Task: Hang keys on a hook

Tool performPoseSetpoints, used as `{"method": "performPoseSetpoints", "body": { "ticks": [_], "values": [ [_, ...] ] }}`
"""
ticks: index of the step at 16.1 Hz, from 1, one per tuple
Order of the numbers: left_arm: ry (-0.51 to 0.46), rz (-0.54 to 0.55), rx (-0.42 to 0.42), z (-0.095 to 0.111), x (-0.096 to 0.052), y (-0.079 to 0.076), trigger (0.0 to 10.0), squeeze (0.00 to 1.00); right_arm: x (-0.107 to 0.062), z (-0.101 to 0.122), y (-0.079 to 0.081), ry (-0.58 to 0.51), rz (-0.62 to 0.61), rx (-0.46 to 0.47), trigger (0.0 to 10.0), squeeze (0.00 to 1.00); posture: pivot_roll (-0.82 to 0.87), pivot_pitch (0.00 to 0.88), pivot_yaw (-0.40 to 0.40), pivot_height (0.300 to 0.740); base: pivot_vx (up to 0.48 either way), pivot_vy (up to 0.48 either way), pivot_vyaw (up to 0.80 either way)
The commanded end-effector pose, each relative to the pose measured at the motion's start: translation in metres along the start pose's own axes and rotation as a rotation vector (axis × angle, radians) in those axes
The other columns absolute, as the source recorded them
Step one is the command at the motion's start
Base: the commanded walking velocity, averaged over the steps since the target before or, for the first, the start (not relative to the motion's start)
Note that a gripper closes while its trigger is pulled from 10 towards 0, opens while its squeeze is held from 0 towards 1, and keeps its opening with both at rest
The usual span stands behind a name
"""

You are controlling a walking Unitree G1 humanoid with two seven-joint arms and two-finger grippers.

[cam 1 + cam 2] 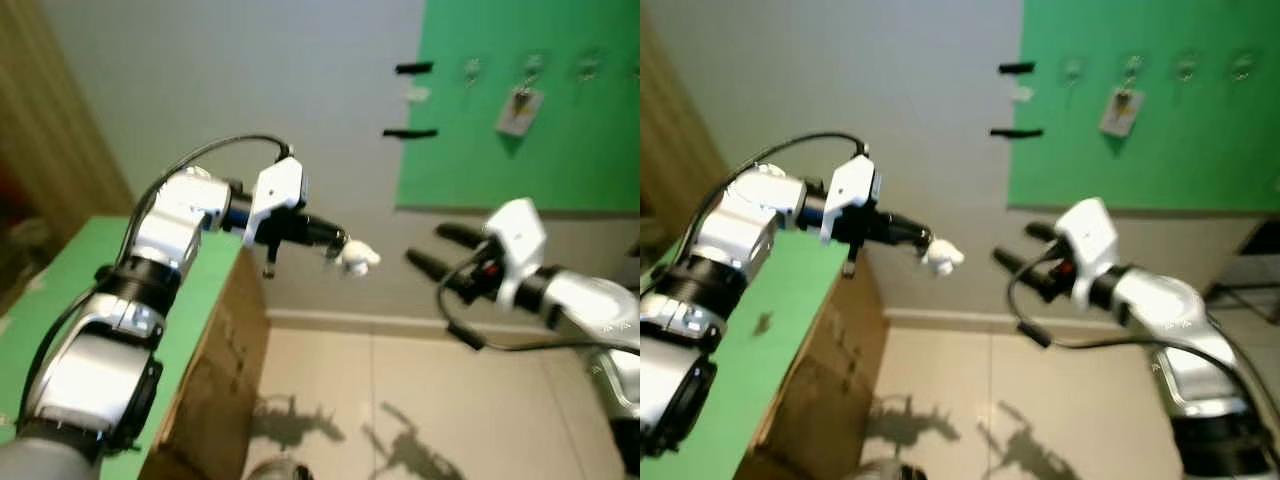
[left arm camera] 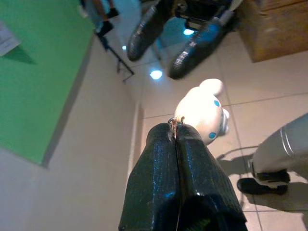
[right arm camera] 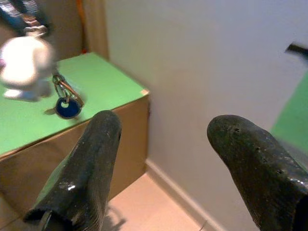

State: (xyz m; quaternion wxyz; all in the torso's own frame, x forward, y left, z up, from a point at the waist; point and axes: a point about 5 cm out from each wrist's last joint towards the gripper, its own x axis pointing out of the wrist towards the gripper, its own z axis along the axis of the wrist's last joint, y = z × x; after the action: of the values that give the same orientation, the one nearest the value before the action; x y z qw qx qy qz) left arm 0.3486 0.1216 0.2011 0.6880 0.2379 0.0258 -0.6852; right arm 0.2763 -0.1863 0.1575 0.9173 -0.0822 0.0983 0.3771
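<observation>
No readable text, brand or number anywhere. Paper tag [image 1: 519,110] hanging on the green board [image 1: 560,150] too blurred to make out (likewise the small white label [image 1: 415,94] beside the board's edge).

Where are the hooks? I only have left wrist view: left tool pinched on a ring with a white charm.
Observer: There's a row of hooks near the top of the green board on the wall, ahead and to the right of the left tool.
Operator: Any taken?
Observer: One holds a pale card. Those beside it look bare, though it's blurry.
Operator: Anything besides the white charm on the ring?
Observer: Yes, right wrist view shows a round blue tag on the same ring.
</observation>
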Motion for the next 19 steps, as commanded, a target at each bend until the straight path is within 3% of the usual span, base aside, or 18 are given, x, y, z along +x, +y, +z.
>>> {"method": "performPoseSetpoints", "body": {
  "ticks": [1,2,3,4,8,12,16,17,18,19],
  "values": [
    [0.003,-0.036,0.034,0.006,0.007,0.001,10.0,0.0,0.002,0.007,0.0,0.005,0.033,0.004,10.0,0.0,-0.19,0.0,0.066,0.74,0.0,0.0,0.0],
    [0.003,-0.048,0.041,0.006,0.01,0.001,10.0,0.0,0.003,0.008,0.001,0.007,0.047,0.024,10.0,0.0,-0.19,0.0,0.064,0.74,0.0,0.0,0.0],
    [0.009,-0.053,0.049,0.006,0.011,0.001,10.0,0.0,0.004,0.009,0.002,0.002,0.066,0.045,10.0,0.87,-0.19,0.0,0.06,0.74,0.0,0.0,0.0],
    [0.013,-0.058,0.06,0.007,0.014,0.001,10.0,0.0,0.005,0.009,0.005,0.004,0.098,0.054,10.0,1.0,-0.19,0.0,0.055,0.74,0.0,0.0,0.0],
    [0.014,-0.071,0.115,0.014,0.023,0.003,10.0,0.0,0.014,0.011,0.013,0.032,0.197,0.053,10.0,1.0,-0.18,0.0,0.034,0.74,0.0,0.0,0.0],
    [0.034,-0.068,0.136,0.014,0.025,0.005,10.0,0.0,0.013,0.015,0.02,0.043,0.275,0.064,10.0,1.0,-0.18,0.0,0.029,0.74,0.0,0.0,0.0],
    [0.056,-0.055,0.149,0.013,0.021,0.008,10.0,0.0,0.007,0.005,0.013,0.108,0.245,0.051,10.0,1.0,-0.19,0.0,0.035,0.74,0.0,0.0,0.0],
    [0.06,-0.043,0.15,0.014,0.019,0.01,10.0,0.0,0.004,0.002,0.011,0.124,0.232,0.054,10.0,0.3,-0.19,0.0,0.037,0.74,0.0,0.0,0.0],
    [0.061,-0.037,0.152,0.015,0.018,0.011,10.0,0.0,0.004,0.0,0.011,0.132,0.227,0.062,10.0,0.0,-0.19,0.0,0.039,0.74,0.0,0.0,0.0],
    [0.061,-0.035,0.153,0.016,0.018,0.012,10.0,0.0,0.005,0.0,0.012,0.13,0.226,0.064,10.0,0.0,-0.19,0.0,0.04,0.74,0.0,0.0,0.0]
  ]
}}
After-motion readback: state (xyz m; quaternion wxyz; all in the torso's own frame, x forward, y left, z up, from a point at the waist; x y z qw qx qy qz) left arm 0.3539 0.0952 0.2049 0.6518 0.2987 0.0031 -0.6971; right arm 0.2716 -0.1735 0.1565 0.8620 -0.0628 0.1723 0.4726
